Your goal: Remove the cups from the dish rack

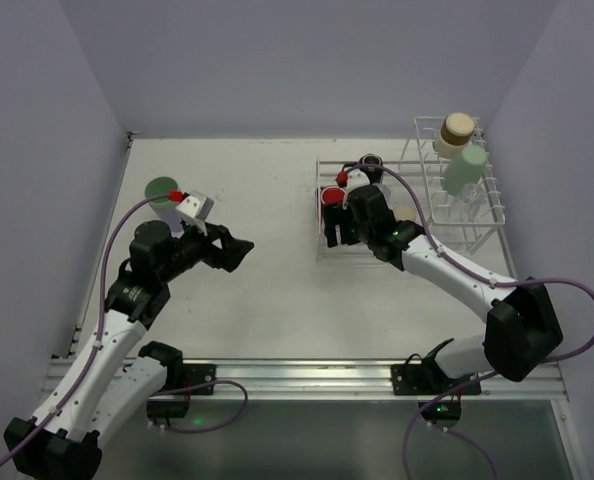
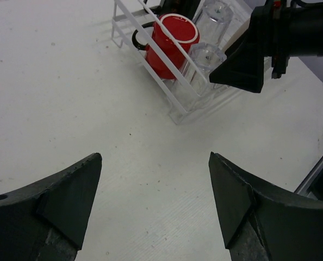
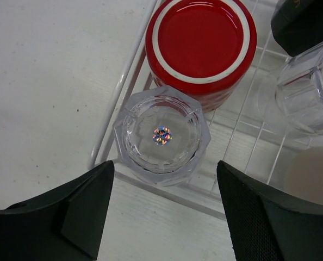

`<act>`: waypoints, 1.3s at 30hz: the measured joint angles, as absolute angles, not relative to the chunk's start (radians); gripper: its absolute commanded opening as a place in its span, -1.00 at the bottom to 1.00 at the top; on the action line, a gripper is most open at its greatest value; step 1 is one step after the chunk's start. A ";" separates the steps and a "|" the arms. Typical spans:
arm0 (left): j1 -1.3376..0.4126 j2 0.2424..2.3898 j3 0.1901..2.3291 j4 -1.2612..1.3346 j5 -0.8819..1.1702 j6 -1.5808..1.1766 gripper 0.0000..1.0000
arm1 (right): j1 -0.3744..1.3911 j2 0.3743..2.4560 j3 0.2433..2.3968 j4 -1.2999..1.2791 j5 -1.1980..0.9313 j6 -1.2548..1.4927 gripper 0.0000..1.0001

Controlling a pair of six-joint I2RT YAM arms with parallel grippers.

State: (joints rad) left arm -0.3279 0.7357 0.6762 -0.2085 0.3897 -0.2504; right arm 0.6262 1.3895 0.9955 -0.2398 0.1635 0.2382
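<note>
The white dish rack (image 1: 409, 168) stands at the right. Its low basket holds an upside-down red mug (image 1: 332, 196), a black-handled mug (image 1: 372, 162) and clear glasses. A tan cup (image 1: 458, 128) and a pale green cup (image 1: 465, 170) sit on the upright part. My right gripper (image 1: 334, 233) is open just above and in front of an upside-down clear glass (image 3: 161, 136) in the basket's near left corner, beside the red mug (image 3: 199, 43). My left gripper (image 1: 239, 250) is open and empty over the bare table, pointing at the rack (image 2: 172, 109).
A cup with a green inside (image 1: 162, 188) stands on the table at the far left, behind my left arm. A second clear glass (image 3: 308, 87) and the black mug (image 3: 303, 16) are to the right in the basket. Walls close in the table.
</note>
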 measured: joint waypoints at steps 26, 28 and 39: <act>-0.328 0.754 0.676 -0.198 0.415 -0.242 0.69 | 0.582 1.559 1.054 -0.156 0.111 0.099 0.04; -0.328 0.755 0.676 -0.199 0.415 -0.242 0.69 | 0.582 1.554 1.047 -0.144 0.113 0.105 -0.15; -0.328 0.809 0.676 -0.176 0.464 -0.264 0.69 | 0.581 1.314 0.945 -0.093 0.171 0.183 -0.27</act>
